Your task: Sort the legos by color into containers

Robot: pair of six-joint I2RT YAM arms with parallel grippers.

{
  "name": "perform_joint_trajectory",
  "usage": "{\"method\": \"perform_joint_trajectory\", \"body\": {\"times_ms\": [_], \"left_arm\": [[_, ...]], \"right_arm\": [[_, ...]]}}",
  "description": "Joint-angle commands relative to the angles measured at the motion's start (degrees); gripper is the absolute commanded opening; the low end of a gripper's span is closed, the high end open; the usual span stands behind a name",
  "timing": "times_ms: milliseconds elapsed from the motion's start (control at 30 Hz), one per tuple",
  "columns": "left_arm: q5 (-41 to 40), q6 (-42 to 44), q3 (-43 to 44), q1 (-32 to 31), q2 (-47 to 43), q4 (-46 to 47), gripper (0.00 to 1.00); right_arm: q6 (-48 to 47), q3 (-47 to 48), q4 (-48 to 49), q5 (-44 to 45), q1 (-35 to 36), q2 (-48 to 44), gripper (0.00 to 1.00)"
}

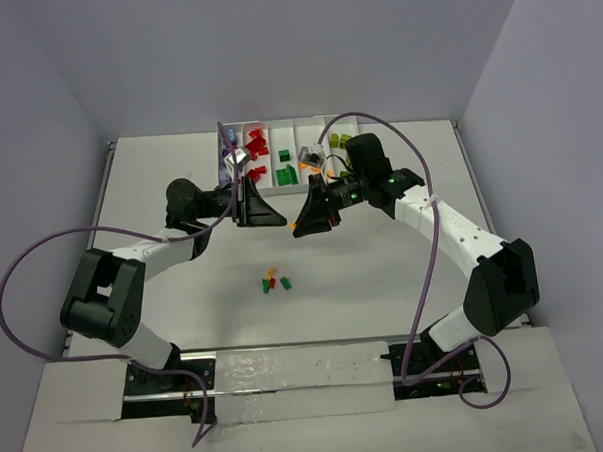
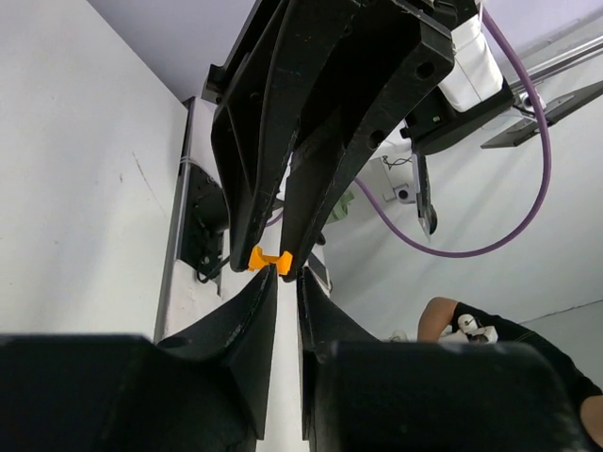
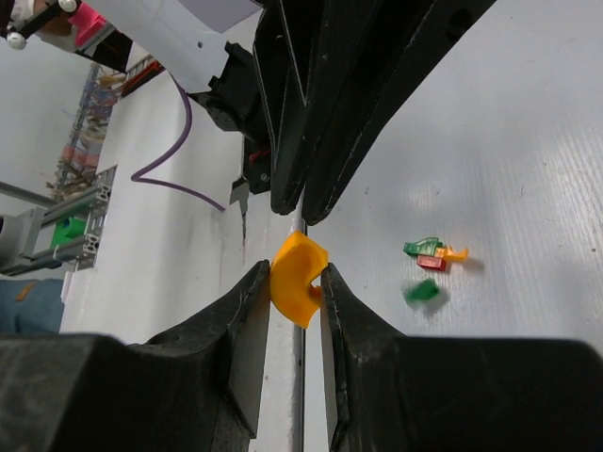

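Where loose legos (image 1: 275,282) lie clustered low-centre on surface (image 1: 384,282), sorting unfinished. Mid-frame, tools meet tip to tip: right tool (image 3: 295,275) clamps orange lego (image 3: 300,280), likely presenting it for handover; left tool (image 2: 285,282) jaws nearly together at brick edge, grip undeterminable. Upper centre: tray (image 1: 307,129), compartments holding purple, red, green, lime pieces by colour; orange's slot between green and lime.

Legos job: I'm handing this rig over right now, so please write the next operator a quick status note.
Right gripper: fingers shut on an orange lego, held above the table.
Left gripper: fingers nearly together, tips at that lego; grip unclear.
Tray: sorted legos, purple, red, green, orange and lime, sit in its compartments.
Left: bin the orange one, then the loose legos (green, red, orange) mid-table.
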Motion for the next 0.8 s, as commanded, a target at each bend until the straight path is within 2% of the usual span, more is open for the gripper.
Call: {"method": "perform_joint_trajectory", "body": {"times_ms": [0,67,133,167,200,233,267,300,367,433,500,600,700,767], "left_arm": [[0.6,2.7,2.0,-0.4,-0.8,-1.0,0.02],[0.6,5.7,1.9,0.1,-1.3,-5.2,0.0],[0.8,17.8,2.4,1.9,-3.4,-14.3,0.0],[0.5,25.5,4.5,2.7,-5.2,-31.2,0.0],[-3.7,46.1,9.4,3.7,-6.0,-57.4,0.0],[-8.8,62.4,13.0,3.6,-6.1,-73.6,0.0],[-13.9,76.1,15.8,3.0,-5.9,-85.4,0.0],[-17.6,84.9,17.0,2.2,-5.6,-91.4,0.0],[-24.3,99.2,17.3,0.8,-5.3,-99.6,0.04],[-27.8,104.5,16.5,0.3,-5.5,-103.2,0.1],[-32.2,109.7,13.5,-1.2,-6.2,-106.6,0.28],[-37.2,120.3,9.7,-3.5,-8.4,-111.8,0.41],[-40.5,131.1,5.0,-4.3,-11.4,-115.6,0.49],[-41.5,135.2,2.6,-4.3,-13.1,-116.2,0.52]], "right_arm": [[0.6,1.8,2.3,0.4,0.3,0.0,0.0],[0.6,1.6,2.2,0.9,-0.1,-0.2,0.0],[0.7,0.9,2.2,2.0,-1.8,-0.5,0.0],[0.9,0.2,2.1,2.2,-2.7,-0.9,0.0],[0.9,-0.8,2.1,2.5,-4.5,-1.3,0.0],[0.5,-1.5,1.6,3.1,-5.9,-1.6,0.0],[0.0,-2.1,1.0,3.8,-7.1,-2.0,0.0],[-0.1,-2.6,0.9,4.6,-8.1,-2.2,0.0],[-1.8,-3.3,-1.5,6.3,-10.5,-2.4,0.0],[-2.7,-3.6,-3.0,6.8,-11.2,-2.5,0.0],[-3.3,-4.4,-4.1,8.3,-12.9,-2.7,0.0],[-4.5,-4.7,-5.5,9.1,-14.0,-2.5,0.0],[-5.6,-4.9,-7.0,9.7,-14.8,-1.9,0.0],[-6.0,-5.0,-7.4,10.0,-14.9,-1.5,0.0]]}}
